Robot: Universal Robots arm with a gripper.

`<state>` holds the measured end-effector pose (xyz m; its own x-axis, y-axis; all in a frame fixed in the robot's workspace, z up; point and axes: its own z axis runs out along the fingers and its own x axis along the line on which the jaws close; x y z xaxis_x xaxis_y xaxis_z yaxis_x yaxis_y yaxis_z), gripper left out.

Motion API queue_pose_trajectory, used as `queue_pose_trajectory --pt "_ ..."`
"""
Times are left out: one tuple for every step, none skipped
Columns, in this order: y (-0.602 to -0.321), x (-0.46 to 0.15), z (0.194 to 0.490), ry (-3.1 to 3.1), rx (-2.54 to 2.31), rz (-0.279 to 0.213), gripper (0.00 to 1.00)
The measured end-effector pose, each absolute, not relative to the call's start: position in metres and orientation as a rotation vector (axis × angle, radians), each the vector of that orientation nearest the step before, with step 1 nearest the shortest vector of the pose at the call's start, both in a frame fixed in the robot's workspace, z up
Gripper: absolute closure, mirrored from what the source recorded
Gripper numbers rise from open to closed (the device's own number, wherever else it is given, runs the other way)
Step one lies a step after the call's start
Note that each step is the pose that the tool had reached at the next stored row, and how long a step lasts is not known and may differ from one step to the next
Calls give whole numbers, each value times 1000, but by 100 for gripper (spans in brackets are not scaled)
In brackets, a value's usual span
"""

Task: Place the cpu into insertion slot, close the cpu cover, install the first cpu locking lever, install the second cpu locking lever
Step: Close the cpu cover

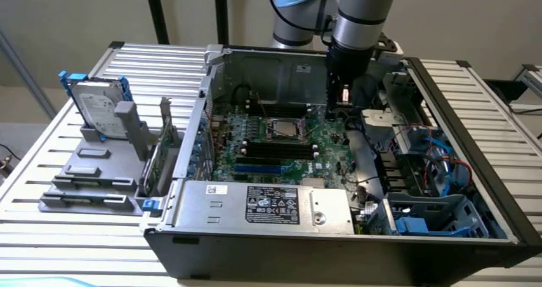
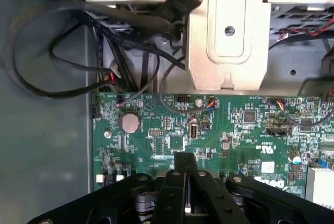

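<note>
Silvery metal slats form the worktop (image 1: 59,192), and a black open computer case (image 1: 339,261) takes up its middle and the side at the exterior view's right. A grey and light-blue robot arm (image 1: 360,11) reaches down into the case from the worktop's far edge. A green motherboard (image 1: 280,153) lies flat on the case floor, with a grey power supply (image 1: 263,204) along the case's near wall. Toward the worktop's edge at the exterior view's left, a hard drive (image 1: 95,106) stands upright in a grey fixture (image 1: 89,173).

The cpu (image 1: 287,127) sits in its socket on the far half of the motherboard, lying flat with the silvery face up. It is square, so no long axis shows, and its sides run roughly along the board's edges. The end effector (image 1: 341,111) hangs above the board to the exterior view's right of the cpu, near it but apart from it.

In the wrist view the end effector (image 2: 184,157) has its black fingers (image 2: 175,182) pressed together with nothing between them, over the green board near a round coin cell (image 2: 130,122).
</note>
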<state>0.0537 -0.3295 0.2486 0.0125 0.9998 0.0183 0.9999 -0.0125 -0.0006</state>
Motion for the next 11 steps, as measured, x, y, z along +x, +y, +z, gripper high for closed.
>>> queue_pose_trajectory --pt "-329 52 248 -2196 -2223 -14 89" --pt "-329 50 248 -2192 -2220 -6 89" --pt "-329 47 248 -2188 -2216 1 89" --pt "-329 45 249 -2186 -2214 7 89" --pt "-329 42 249 -2184 -2212 12 89" --pt "-329 40 249 -2182 -2210 16 89" --pt "-329 37 249 -2180 -2208 21 89" --pt "-329 34 249 -2178 -2206 25 89" --pt "-329 31 249 -2176 -2204 29 89" --pt "-329 29 249 -2174 -2202 33 89" --pt "-329 25 249 -2173 -2201 36 89"
